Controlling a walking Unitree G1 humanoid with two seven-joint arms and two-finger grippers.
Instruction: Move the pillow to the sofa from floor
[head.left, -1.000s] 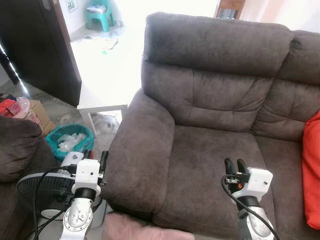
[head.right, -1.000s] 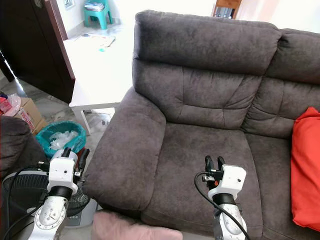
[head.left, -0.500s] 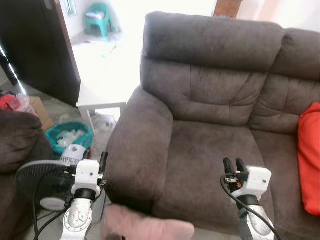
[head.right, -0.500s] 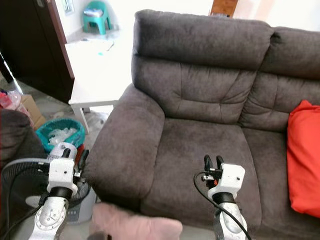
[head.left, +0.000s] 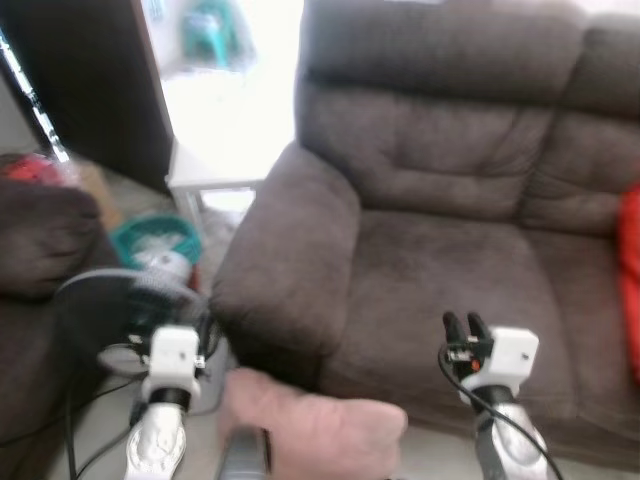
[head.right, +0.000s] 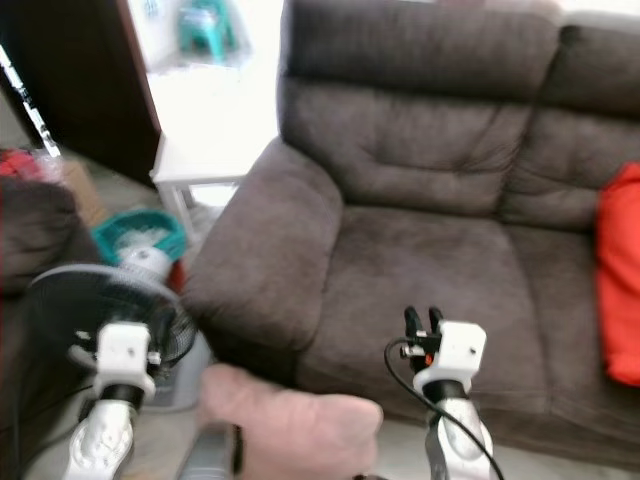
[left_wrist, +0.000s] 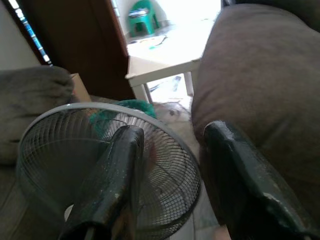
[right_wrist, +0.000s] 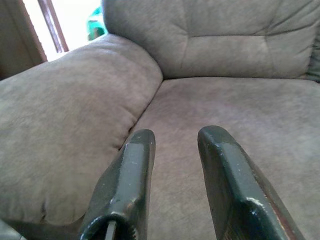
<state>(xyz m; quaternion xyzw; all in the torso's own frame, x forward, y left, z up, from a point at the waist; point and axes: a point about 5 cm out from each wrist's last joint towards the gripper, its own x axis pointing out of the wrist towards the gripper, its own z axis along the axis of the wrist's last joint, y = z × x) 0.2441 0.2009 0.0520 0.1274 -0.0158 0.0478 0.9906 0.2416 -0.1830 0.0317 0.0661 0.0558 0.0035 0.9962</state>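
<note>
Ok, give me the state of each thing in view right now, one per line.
pink pillow: on the floor against the sofa front, not held
left gripper: jaws open, empty
right gripper: jaws open, empty
sofa: near seat bare
red cushion: on the sofa
fan: upright

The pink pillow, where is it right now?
In the left eye view the pink pillow lies on the floor against the sofa front, below its left armrest, between the two arms.

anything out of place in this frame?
Yes: the pink pillow lies on the floor against the front of the brown sofa, below its armrest, not on the seat. A standing fan sits close beside that armrest. Nothing looks spilled or damaged.
</note>
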